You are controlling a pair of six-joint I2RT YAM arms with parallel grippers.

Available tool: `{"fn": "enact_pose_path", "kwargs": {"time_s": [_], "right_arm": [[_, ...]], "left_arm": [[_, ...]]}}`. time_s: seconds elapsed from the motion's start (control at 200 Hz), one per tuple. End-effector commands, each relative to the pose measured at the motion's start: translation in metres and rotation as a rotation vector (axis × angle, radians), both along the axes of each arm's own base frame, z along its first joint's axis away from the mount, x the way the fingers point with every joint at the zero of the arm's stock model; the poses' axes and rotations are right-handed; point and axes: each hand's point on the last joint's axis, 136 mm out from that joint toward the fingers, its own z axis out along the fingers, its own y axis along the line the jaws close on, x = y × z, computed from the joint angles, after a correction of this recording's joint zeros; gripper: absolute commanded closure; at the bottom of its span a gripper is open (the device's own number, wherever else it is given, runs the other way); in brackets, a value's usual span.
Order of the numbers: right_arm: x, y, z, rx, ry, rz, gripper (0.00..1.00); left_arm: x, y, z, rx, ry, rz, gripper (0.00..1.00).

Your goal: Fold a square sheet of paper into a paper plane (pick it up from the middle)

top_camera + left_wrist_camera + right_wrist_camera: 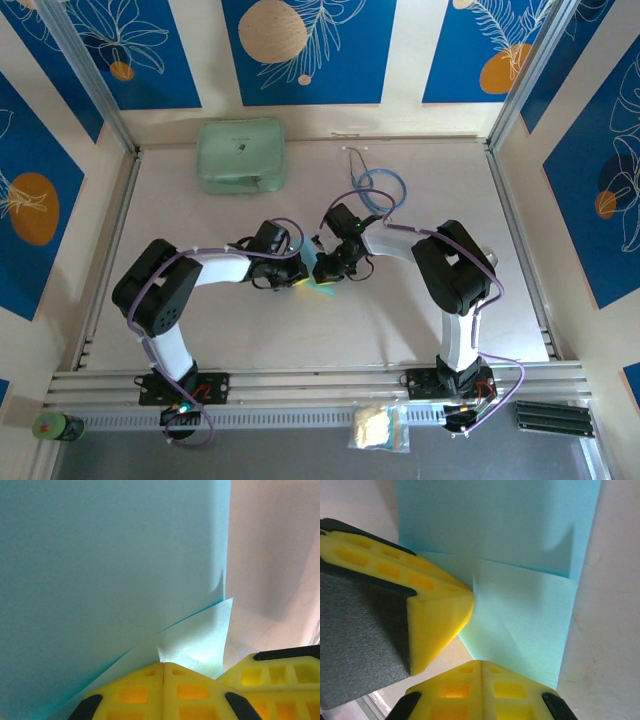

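Jaws pressed together on left pincer (164, 669) and right pincer (481, 666), tips touching the square sheet of paper (520, 540)

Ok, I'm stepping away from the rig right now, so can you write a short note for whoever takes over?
Left pincer: shut, tips against the light-blue sheet of paper.
Right pincer: shut, tips at the sheet, close beside the left one.
Paper: mid-table, between the two arms. The mint-green case and stethoscope lie farther back, apart from it.
Done: a flap is folded over and creases show.
Left: the remaining folds. It is not yet a pointed plane.
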Motion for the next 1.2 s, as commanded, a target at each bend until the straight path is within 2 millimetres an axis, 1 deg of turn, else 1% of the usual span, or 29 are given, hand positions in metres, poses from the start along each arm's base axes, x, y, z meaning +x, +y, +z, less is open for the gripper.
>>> {"fn": "enact_pose_path", "kwargs": {"time_s": [0.0,0.24,0.43,0.63,0.725,0.805,0.945,1.02,1.091,1.156,1.196], "right_arm": [[-0.009,0.001,-0.001,0.012,0.035,0.008,0.96],[-0.020,-0.011,-0.016,-0.044,0.060,0.011,0.96],[-0.037,-0.029,-0.028,-0.097,0.095,0.013,0.96],[-0.057,-0.051,-0.033,-0.137,0.122,-0.005,0.96],[-0.063,-0.057,-0.033,-0.128,0.123,-0.021,0.96],[-0.064,-0.056,-0.027,-0.099,0.114,-0.032,0.96],[-0.060,-0.051,-0.008,-0.034,0.050,-0.036,0.96],[-0.053,-0.050,0.003,-0.015,-0.001,-0.050,0.95],[-0.043,-0.048,0.014,0.011,-0.050,-0.074,0.95],[-0.030,-0.046,0.025,0.028,-0.093,-0.116,0.93],[-0.022,-0.046,0.029,0.033,-0.113,-0.146,0.89]], "left_arm": [[-0.012,0.016,-0.022,0.103,0.056,0.011,0.95],[-0.016,0.023,-0.028,0.140,0.070,0.016,0.95],[-0.017,0.026,-0.030,0.155,0.073,0.015,0.96],[-0.018,0.028,-0.032,0.166,0.073,0.011,0.96],[-0.017,0.027,-0.032,0.163,0.067,0.004,0.96],[-0.015,0.025,-0.029,0.157,0.059,0.001,0.96],[-0.009,0.018,-0.019,0.135,0.034,-0.013,0.96],[-0.003,0.011,-0.007,0.101,0.012,-0.022,0.94],[0.003,0.004,0.012,0.054,-0.021,-0.015,0.92],[0.007,0.000,0.028,0.020,-0.047,0.003,0.86],[0.010,0.001,0.036,0.009,-0.063,0.020,0.83]]}}
